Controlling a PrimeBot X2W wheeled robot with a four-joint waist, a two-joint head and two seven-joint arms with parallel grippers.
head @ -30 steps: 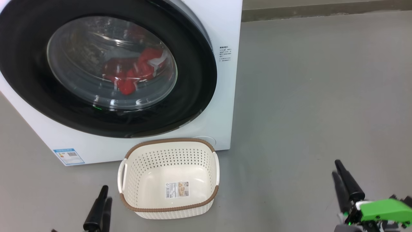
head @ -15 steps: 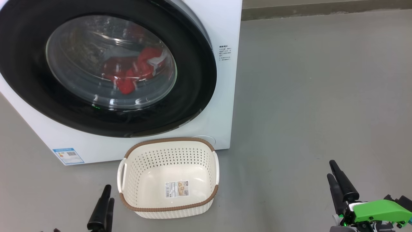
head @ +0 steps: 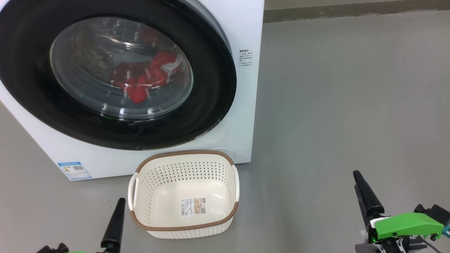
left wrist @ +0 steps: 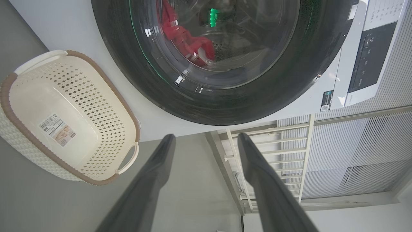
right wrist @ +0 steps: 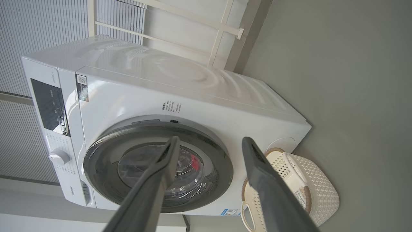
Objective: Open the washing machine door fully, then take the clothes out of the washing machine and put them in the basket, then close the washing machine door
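The washing machine (head: 246,31) stands at the upper left, and its black-rimmed door (head: 218,88) covers the drum opening. Red clothes (head: 147,77) lie inside behind the glass bowl, also showing in the left wrist view (left wrist: 183,35). The cream basket (head: 186,154) sits empty on the floor just in front of the machine, a paper label on its bottom. My left gripper (head: 120,205) hovers left of the basket, and in the left wrist view (left wrist: 206,137) it is open and empty. My right gripper (head: 358,179) is far right over bare floor, open (right wrist: 210,139), pointing toward the door (right wrist: 106,180).
Grey floor (head: 334,105) stretches to the right of the machine up to a wall base (head: 351,10). A white railing (left wrist: 273,154) and ribbed wall stand beside the machine. The control panel (right wrist: 48,106) and knob (right wrist: 59,157) sit above the door.
My right gripper has crept to the left over the floor. My left gripper has shifted slightly right, toward the basket. Door, clothes and basket have not moved.
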